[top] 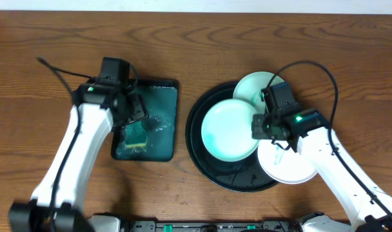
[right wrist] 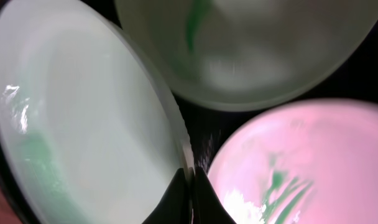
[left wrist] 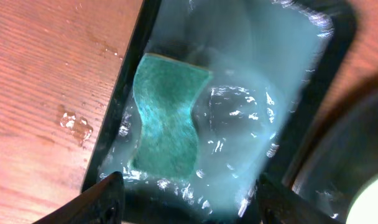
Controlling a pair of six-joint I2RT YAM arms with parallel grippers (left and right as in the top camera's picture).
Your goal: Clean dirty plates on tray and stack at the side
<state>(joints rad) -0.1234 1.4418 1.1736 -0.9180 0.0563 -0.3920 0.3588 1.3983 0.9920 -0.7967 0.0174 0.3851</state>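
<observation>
- Tray (top: 235,178) sits right of centre on the table (top: 54,38), with all three plates on, partly on or above it.
- Middle plate (top: 225,132) is held over the tray's centre. A faint green tint shows on its left part, and its far edge meets the far plate (top: 254,89) in the overhead view.
- Far plate rests at the tray's far right rim and carries a green streak in the right wrist view.
- Near plate (top: 286,164) sits at the tray's near right and overhangs the rim onto the table. Teal smears are visible on it.
- Right gripper (top: 262,126) is at the middle plate's right edge, with its fingers (right wrist: 176,200) pinched on that plate's rim. The plate is raised off the tray.
- Left gripper (top: 135,109) hangs over the sponge tray (top: 165,109), well left of the tray. Its fingers (left wrist: 108,198) are spread wide and grasp nothing.
- Sponge (left wrist: 167,118) lies flat in shallow water in the sponge tray, toward its left side, clear of the fingers.
- Water drops (left wrist: 77,124) lie on the table just beside the sponge tray's left rim.
</observation>
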